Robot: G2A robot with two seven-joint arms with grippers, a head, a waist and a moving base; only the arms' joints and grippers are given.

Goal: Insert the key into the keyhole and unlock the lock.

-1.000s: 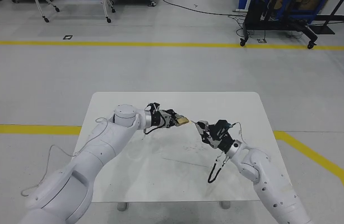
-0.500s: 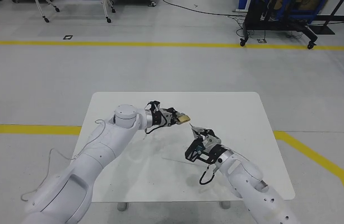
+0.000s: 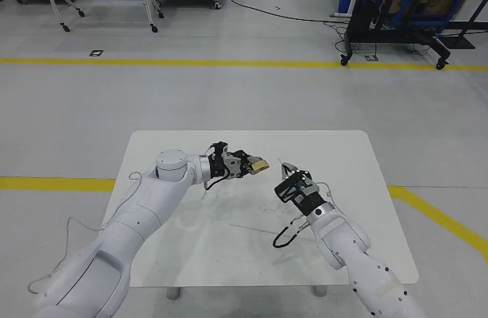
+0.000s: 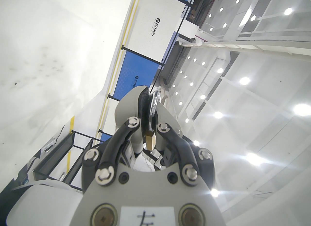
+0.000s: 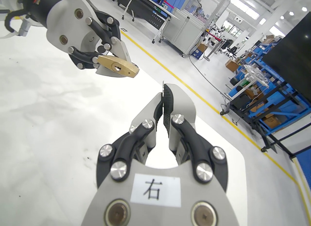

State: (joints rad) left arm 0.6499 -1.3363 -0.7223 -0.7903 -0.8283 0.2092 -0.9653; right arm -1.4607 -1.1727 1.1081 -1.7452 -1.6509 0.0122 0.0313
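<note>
My left gripper [image 3: 245, 164] is shut on a brass padlock [image 3: 260, 165], held above the white table [image 3: 228, 246]. Its silver shackle [image 4: 153, 105] sits between the pads and its brass body [image 4: 150, 140] lies at the fingertips. In the right wrist view the padlock [image 5: 119, 66] juts from the left gripper [image 5: 114, 62] with its keyhole [image 5: 117, 68] facing my right gripper [image 5: 164, 90]. The right gripper [image 3: 288, 173] hangs a short way right of the lock, shut on a thin key [image 5: 162, 87] seen edge-on, whose tip [image 3: 281, 163] points past the lock. Key and lock are apart.
The table top bears dark scuff marks [image 5: 86, 157] and nothing else. A black cable [image 3: 290, 234] loops beside the right forearm. Beyond the table edge run yellow floor lines [image 3: 228, 62], and carts and racks [image 3: 395, 32] stand far off.
The right gripper pulled back toward the table's front half a second ago, then swung up again to the right of the padlock. The left gripper lifted the padlock slightly.
</note>
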